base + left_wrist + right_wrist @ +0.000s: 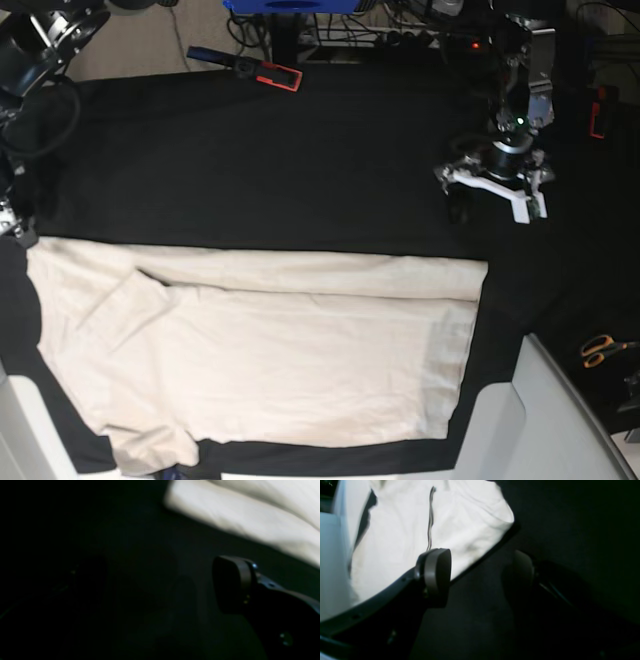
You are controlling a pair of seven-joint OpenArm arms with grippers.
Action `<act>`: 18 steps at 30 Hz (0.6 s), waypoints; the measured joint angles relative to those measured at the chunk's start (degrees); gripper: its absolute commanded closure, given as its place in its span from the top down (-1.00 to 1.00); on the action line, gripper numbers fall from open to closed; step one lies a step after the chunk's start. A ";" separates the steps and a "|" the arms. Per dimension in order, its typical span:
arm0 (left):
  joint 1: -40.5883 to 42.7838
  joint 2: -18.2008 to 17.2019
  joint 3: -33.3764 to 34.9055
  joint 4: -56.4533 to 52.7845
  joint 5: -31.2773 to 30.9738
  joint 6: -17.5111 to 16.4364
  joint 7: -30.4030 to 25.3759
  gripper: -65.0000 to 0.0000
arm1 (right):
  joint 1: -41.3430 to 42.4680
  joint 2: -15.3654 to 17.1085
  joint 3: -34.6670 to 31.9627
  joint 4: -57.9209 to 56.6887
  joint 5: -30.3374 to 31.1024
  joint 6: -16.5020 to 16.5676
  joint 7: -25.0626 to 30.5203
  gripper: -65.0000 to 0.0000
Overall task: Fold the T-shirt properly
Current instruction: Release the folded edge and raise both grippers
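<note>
The cream T-shirt (270, 350) lies spread flat on the black table cloth (300, 170) across the near half of the base view, with one long edge folded over along its far side. My left gripper (495, 200) hovers over bare black cloth beyond the shirt's right end. In its wrist view the left gripper (162, 585) is open and empty, with the T-shirt (250, 517) off at the upper right. My right gripper (480, 575) is open just off the T-shirt's (420, 525) edge, nothing between its fingers (437, 575). In the base view it sits at the left edge (14, 226).
Orange-handled scissors (600, 348) lie at the right. A black and red tool (265, 70) rests at the table's far edge, below a blue object (290, 5). White table corners (540, 420) show at the bottom right and left.
</note>
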 measured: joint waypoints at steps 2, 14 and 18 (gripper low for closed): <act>1.09 0.00 0.04 0.00 -0.02 0.15 0.46 1.00 | 1.44 -0.15 1.77 -4.26 0.11 -0.07 0.04 0.11; 1.07 1.27 -0.28 -0.20 -0.11 0.59 0.17 1.00 | 8.35 4.48 2.60 -22.27 0.33 0.37 5.33 0.11; 0.98 1.68 -0.48 -0.22 -0.13 0.68 0.17 1.00 | 9.05 6.16 2.60 -24.20 0.11 -0.02 6.32 0.09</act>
